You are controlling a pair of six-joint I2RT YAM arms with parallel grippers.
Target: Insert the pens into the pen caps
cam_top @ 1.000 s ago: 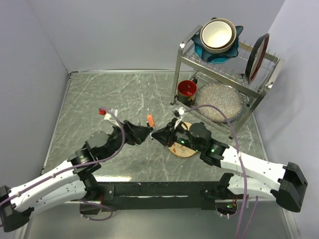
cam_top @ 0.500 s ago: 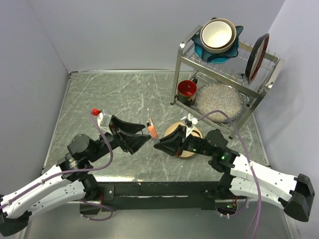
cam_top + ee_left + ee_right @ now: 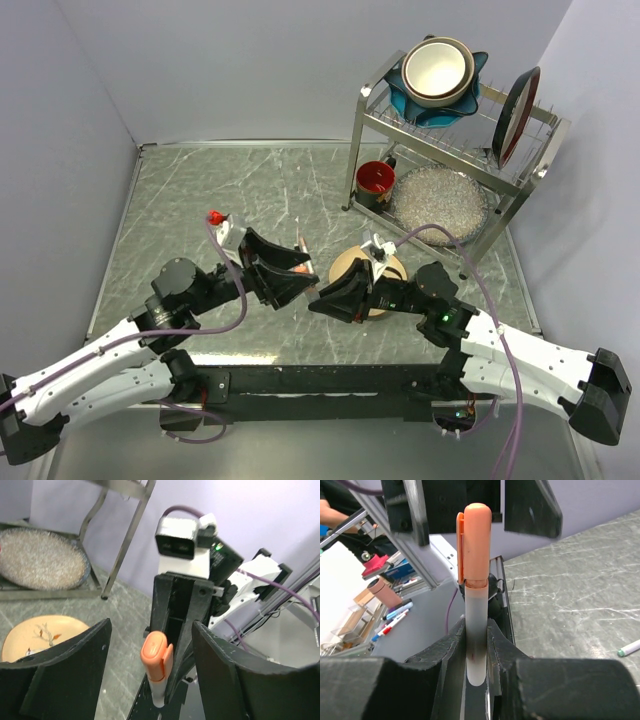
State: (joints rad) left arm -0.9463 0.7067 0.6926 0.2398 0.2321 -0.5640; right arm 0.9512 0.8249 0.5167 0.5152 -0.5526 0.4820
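Note:
My right gripper is shut on a white pen barrel, which it holds upright above the table. An orange pen cap sits on the pen's upper end; from above only a bit of its orange shows. My left gripper is open, its fingers standing wide on either side of the capped end without touching it. Another white pen with a greenish tip lies on the table. Other pens lie off the table in the background.
A tan plate lies under the right gripper and also shows in the left wrist view. A red cup stands by the metal dish rack at the back right, which holds bowls, a dark plate and a glass dish.
One second ago both grippers met tip to tip at the cap. The left gripper has risen and is now closing around the capped end. The capped pen stays in the right gripper.

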